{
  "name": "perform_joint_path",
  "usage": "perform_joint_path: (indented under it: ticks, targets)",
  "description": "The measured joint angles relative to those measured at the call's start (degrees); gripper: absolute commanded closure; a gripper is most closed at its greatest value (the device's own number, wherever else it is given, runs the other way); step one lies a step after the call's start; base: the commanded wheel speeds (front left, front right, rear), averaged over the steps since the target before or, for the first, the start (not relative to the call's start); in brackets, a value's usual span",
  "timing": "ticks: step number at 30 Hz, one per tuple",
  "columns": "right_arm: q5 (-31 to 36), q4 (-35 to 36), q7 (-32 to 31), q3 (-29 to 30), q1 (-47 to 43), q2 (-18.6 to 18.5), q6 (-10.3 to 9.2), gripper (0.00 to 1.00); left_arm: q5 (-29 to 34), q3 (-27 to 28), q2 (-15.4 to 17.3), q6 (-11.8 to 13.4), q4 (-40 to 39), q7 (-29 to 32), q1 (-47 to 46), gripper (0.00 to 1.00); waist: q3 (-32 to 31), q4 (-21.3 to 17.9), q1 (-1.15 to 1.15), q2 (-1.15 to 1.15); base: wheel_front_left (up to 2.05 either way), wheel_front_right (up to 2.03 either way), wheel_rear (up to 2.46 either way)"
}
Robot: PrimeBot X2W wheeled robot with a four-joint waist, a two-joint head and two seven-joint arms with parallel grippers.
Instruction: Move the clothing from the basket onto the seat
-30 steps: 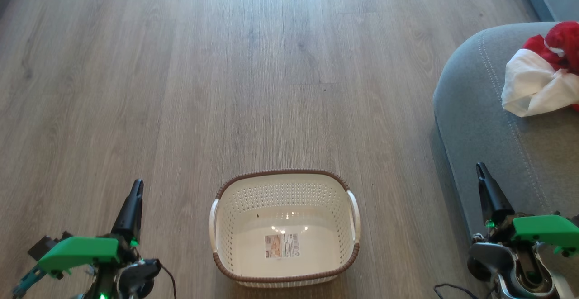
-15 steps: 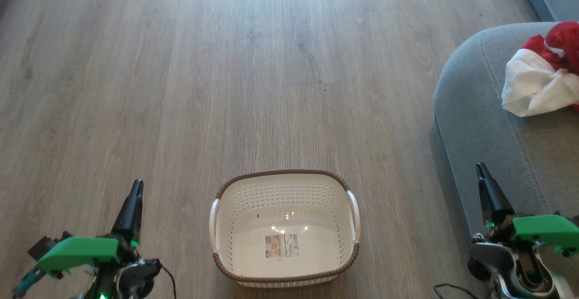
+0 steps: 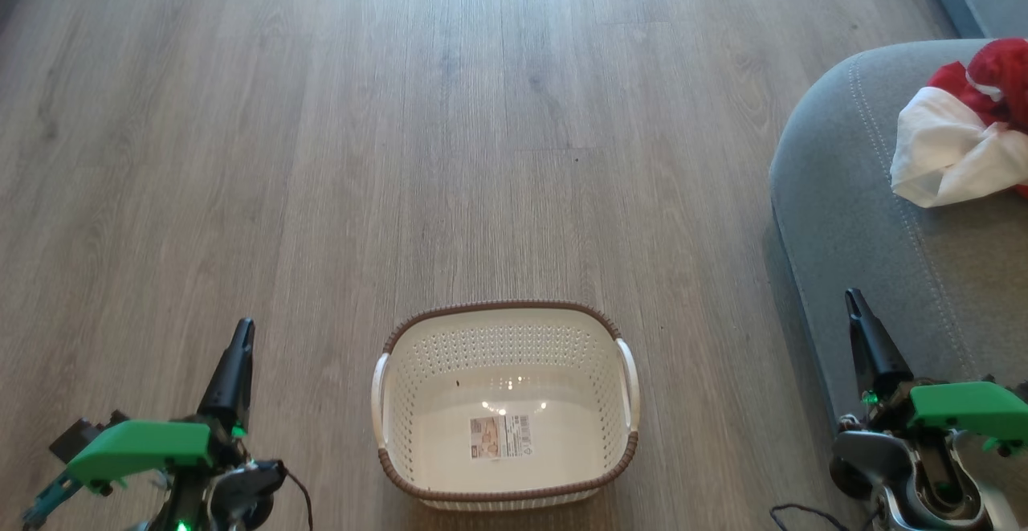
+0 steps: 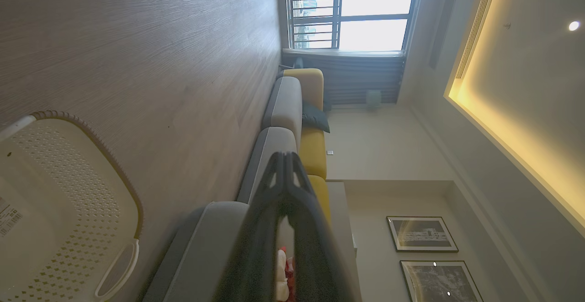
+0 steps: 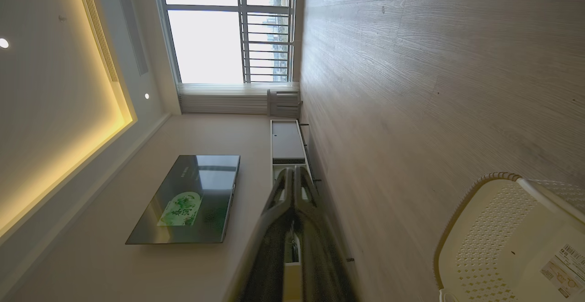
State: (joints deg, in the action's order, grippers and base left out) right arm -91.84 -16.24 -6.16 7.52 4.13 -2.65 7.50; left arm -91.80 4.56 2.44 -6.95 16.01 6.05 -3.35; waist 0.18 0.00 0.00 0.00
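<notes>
The cream basket (image 3: 504, 326) stands on the wood floor at the bottom centre of the head view, holding nothing but its label (image 3: 500, 436). The clothing (image 3: 960, 133), red pieces and one white piece, lies bunched on the grey seat (image 3: 851, 194) at the right edge. My left gripper (image 3: 239, 336) is shut at the lower left, left of the basket, gripping nothing. My right gripper (image 3: 853, 304) is shut at the lower right, over the seat's front edge, also gripping nothing. The basket (image 4: 59, 201) also shows in the left wrist view, and its corner (image 5: 512, 242) in the right wrist view.
Bare wood floor (image 3: 450, 129) stretches ahead of the basket. A long sofa (image 4: 285, 110) with grey and yellow cushions runs along one wall. A television (image 5: 187, 199) and a low cabinet (image 5: 285, 142) line the opposite wall, with a window (image 5: 228, 28) beyond.
</notes>
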Motion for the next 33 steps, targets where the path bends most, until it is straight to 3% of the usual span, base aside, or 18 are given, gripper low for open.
perform_joint_path:
  ticks: [33]
  targets:
    - [0.0,0.0,0.0,0.0,0.0,0.0,0.0,1.0,0.0,0.0,-0.01,0.0,0.0,0.0,0.0,1.0,0.0,0.0,0.0,0.0,0.0,0.0,0.0]
